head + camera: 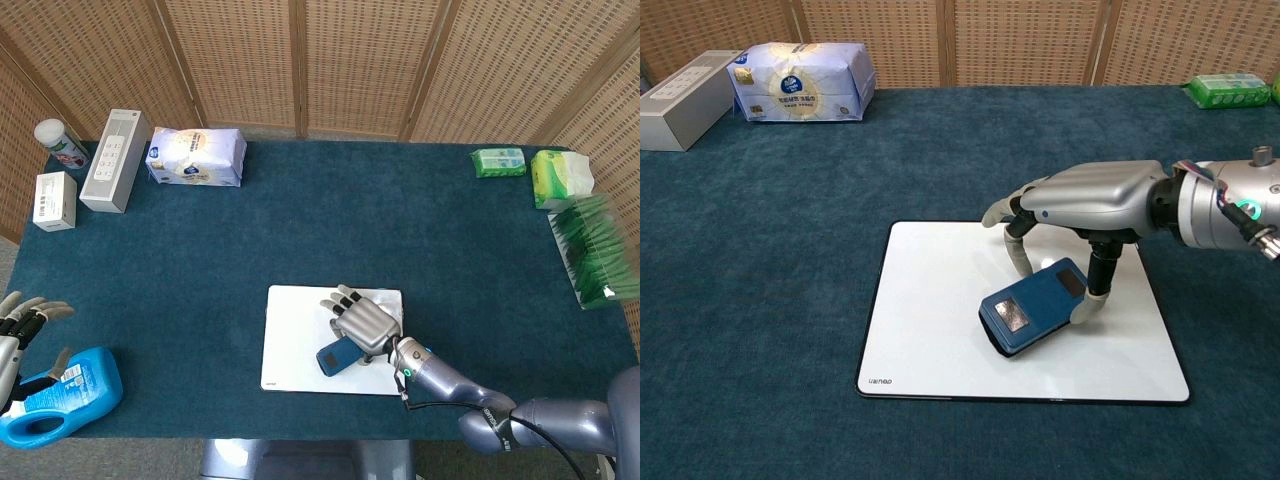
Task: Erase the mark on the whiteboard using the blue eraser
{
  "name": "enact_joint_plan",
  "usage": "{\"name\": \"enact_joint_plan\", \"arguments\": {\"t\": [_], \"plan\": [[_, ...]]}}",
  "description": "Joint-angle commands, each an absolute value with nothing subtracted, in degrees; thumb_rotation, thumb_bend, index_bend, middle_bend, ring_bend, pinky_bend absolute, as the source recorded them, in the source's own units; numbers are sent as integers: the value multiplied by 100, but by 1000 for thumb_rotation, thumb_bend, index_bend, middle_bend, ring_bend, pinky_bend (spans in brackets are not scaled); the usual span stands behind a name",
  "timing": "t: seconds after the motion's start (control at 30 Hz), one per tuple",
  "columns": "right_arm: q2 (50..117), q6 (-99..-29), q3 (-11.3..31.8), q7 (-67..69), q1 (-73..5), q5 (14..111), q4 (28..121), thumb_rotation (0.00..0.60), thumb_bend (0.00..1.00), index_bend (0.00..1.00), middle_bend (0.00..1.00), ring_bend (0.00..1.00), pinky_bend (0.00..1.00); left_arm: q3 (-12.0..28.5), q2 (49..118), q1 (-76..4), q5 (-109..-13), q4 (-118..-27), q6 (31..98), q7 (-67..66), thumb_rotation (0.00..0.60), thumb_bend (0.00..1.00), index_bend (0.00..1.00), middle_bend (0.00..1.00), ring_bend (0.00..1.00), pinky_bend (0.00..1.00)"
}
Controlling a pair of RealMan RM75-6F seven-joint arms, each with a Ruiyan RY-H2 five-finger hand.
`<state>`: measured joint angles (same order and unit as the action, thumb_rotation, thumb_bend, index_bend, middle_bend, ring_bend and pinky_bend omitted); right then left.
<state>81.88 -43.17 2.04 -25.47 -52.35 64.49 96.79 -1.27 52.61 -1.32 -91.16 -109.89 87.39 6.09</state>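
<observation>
Teal cloth covers the table, backed by a wicker screen.

Far left edge: left robot hand, fingers spread, holding nothing; just beside it, a blue jug lying on its side.

Back left: white canister; small white box; long grey box; tissue pack, also seen in the chest view.

Centre front: whiteboard lying flat near the table's front edge; its surface shows white, with no mark that can be made out in either view but a small dark logo at its front left corner. Eraser, blue, rests on the board right of its middle, lying at a slant; seen from the head camera at.

Right of centre: right robot hand, palm down over the eraser, thumb at the eraser's right end and fingers reaching down at its far side, gripping it; same hand in the head view.

Back right: green packet; green tissue box; green stack at the right edge.
</observation>
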Motion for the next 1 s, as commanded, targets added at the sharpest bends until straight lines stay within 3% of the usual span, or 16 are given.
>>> {"name": "enact_joint_plan", "arguments": {"t": [0.03,0.5,1.0], "plan": [[8239,-4329,277,-2442,-5249,6467,9615,600,0,703,113,0,0,-130,5259,-128,-9117,-10989,8743,610,600,494,263,271,175,0],[8599,-4047,270,-2418,-5441,6254,9138,600,0,704,116,0,0,-145,5210,-118,-9066,-11024,8711,574,600,495,261,270,174,0],[8185,-4244,-16,-2683,-5325,5936,9488,600,0,711,126,0,0,-139,5212,-181,-9109,-11050,8626,564,600,495,250,263,167,0]]}}
